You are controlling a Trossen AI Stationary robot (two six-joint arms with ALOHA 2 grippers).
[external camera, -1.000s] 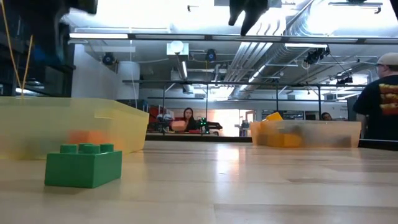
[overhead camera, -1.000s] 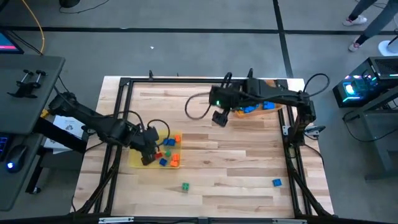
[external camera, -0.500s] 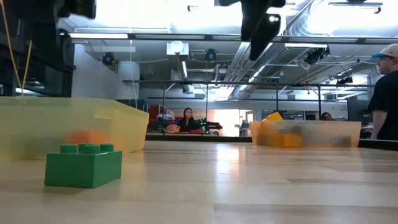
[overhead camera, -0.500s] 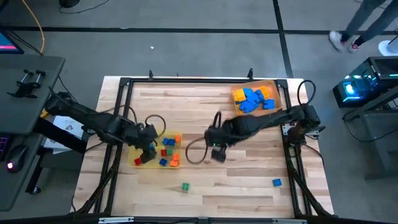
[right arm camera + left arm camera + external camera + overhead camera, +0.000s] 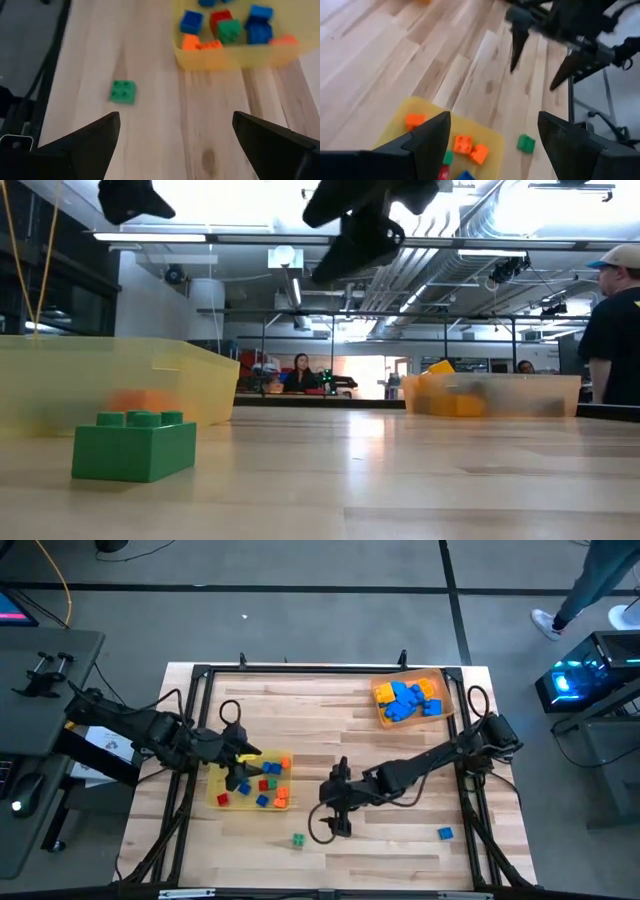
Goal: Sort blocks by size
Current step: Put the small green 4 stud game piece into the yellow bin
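Right gripper (image 5: 337,823) spread, hovering near loose green block (image 5: 298,839) at its 8 o'clock — centre jaws over block, descend straight. Left gripper (image 5: 236,773) spread above yellow tray (image 5: 214,802).

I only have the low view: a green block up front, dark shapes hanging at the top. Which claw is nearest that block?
Observer: The right claw. It is open and hangs just beside the green block in the high view.
Operator: And the left one?
Observer: The left claw is open over the yellow tray, with nothing between its fingers.
Operator: Any other loose block?
Observer: One blue block lies alone on the table, toward the right arm's side.
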